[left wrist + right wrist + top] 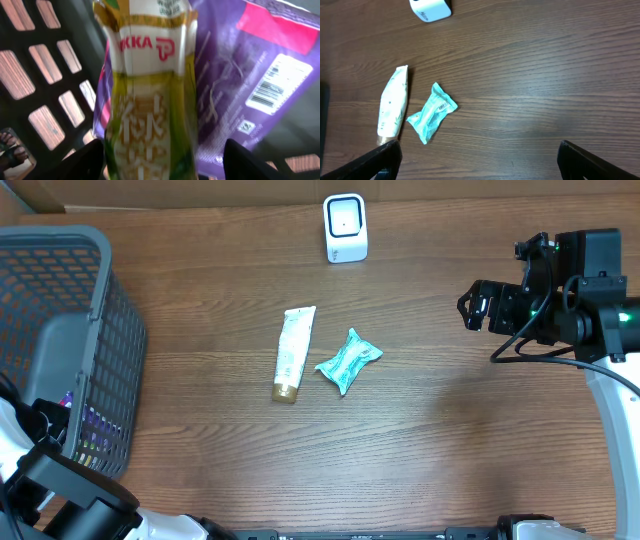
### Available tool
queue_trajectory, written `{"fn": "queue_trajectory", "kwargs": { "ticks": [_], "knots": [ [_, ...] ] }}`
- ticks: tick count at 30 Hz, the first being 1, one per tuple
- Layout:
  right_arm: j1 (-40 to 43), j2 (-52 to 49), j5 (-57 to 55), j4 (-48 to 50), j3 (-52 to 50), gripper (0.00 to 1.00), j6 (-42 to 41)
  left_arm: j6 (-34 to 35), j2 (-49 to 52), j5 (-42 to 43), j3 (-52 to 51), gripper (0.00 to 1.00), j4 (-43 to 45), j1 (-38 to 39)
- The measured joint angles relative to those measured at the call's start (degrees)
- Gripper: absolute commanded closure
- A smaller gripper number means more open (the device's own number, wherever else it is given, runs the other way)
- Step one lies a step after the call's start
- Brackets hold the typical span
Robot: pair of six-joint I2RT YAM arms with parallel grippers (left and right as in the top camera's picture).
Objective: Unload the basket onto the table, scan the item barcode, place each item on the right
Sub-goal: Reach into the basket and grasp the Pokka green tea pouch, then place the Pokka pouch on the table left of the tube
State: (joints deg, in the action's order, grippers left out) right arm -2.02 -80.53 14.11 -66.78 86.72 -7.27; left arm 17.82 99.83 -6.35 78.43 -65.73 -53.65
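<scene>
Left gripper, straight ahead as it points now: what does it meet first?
Most likely the yellow-and-white packet, centred between the left gripper fingers and lying over the purple packet in the basket; depth is unclear.

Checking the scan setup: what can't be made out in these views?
Yellow packet: left wrist view, print blurred, top cut off by the frame.
Purple packet: same view, partly behind the yellow packet.
Basket contents: overhead, screened by its mesh wall.
Teal packet barcode: right wrist view, too small to read.
</scene>
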Motion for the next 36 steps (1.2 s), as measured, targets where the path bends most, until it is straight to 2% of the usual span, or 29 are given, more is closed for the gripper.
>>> {"fn": "queue_trajectory", "kwargs": {
  "ticks": [1, 3, 5, 6, 7, 8, 11, 18, 21, 29, 31, 35, 36],
  "knots": [
    [0.0, 0.0, -0.1, 0.0, 0.0, 0.00, 0.0, 0.0, 0.0, -0.2, -0.5, 0.23, 0.6, 0.0],
    [0.0, 0.0, -0.2, 0.0, 0.0, 0.00, 0.0, -0.2, 0.0, -0.7, -1.4, 0.25, 1.9, 0.0],
    [0.0, 0.0, -0.2, 0.0, 0.0, 0.00, 0.0, -0.2, 0.0, -1.1, -2.3, 0.37, 3.0, 0.0],
    [0.0, 0.0, -0.2, 0.0, 0.0, 0.00, 0.0, -0.3, 0.0, -1.3, -2.6, 0.45, 3.4, 0.0],
    [0.0, 0.0, -0.4, 0.1, 0.0, 0.00, 0.0, -0.5, 0.0, -1.5, -2.9, 0.67, 3.7, 0.0],
    [0.0, 0.0, -0.5, 0.1, 0.0, 0.00, 0.0, -0.4, 0.0, -1.7, -2.9, 0.84, 3.7, 0.0],
    [0.0, 0.0, -0.6, 0.1, 0.0, 0.00, 0.0, -0.6, 0.0, -2.3, -3.0, 0.96, 3.8, 0.0],
    [0.0, 0.0, -1.2, 0.2, 0.0, 0.00, 0.0, -0.6, -0.1, -0.7, -1.2, 0.96, 2.4, 0.0],
    [0.0, 0.0, -1.5, 0.2, 0.0, 0.00, 0.0, -0.7, 0.3, 1.2, 4.0, 0.96, -1.6, 0.1],
    [0.0, 0.0, -1.6, 0.2, 0.0, 0.00, 0.0, -1.4, 1.1, 2.7, 33.7, 0.96, -15.3, 4.0],
    [0.0, 0.0, -1.5, 0.2, 0.0, 0.00, 0.0, -2.7, 1.1, 3.4, 44.7, 0.96, -19.5, 8.2],
    [0.0, 0.0, -1.5, 0.2, 0.0, 0.00, 0.0, -4.9, 0.7, 4.5, 55.3, 0.96, -25.0, 16.8],
    [0.0, 0.0, -1.5, 0.2, 0.0, 0.00, 0.0, -6.1, 0.3, 5.0, 57.6, 0.96, -26.3, 21.7]
  ]
}}
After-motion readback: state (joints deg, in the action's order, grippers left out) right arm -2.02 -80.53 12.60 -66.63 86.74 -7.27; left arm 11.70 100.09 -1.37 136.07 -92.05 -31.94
